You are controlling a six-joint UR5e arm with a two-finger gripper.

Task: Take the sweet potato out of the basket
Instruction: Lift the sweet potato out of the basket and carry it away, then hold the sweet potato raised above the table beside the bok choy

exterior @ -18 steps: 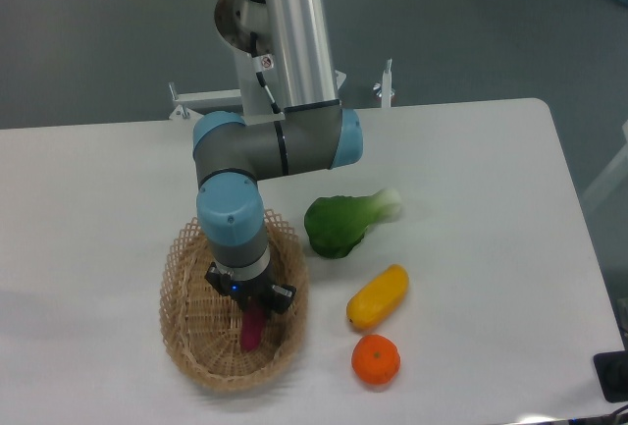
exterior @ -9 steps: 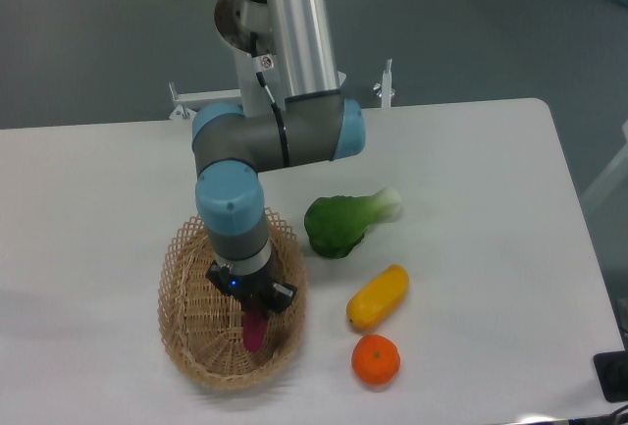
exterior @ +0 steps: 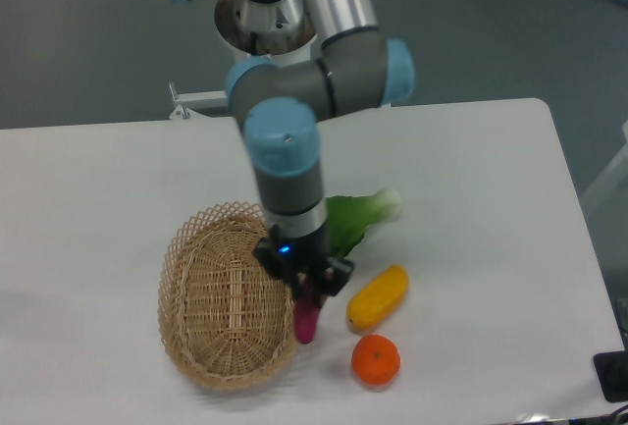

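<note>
The white table [exterior: 471, 199] carries everything, and the arm reaches down over its middle. The basket [exterior: 211, 297] sits at the left, its woven floor bare as far as I can see. Behind the arm lies a green leafy vegetable [exterior: 368, 211], partly hidden; to the right, a yellow vegetable [exterior: 379, 297] and, nearer, an orange fruit [exterior: 376, 360].

The claw [exterior: 306, 291] is clamped on the upper end of the sweet potato [exterior: 305, 324], which hangs nose-down just at the basket's right rim, close beside the yellow vegetable.

From where I stand the lift looks nearly done. The grip is high on a tapered, smooth tuber, so I'd say a steady, straight rise suits best, with no quick sideways swing that might let it slide out or brush the lattice rim or the yellow vegetable.
</note>
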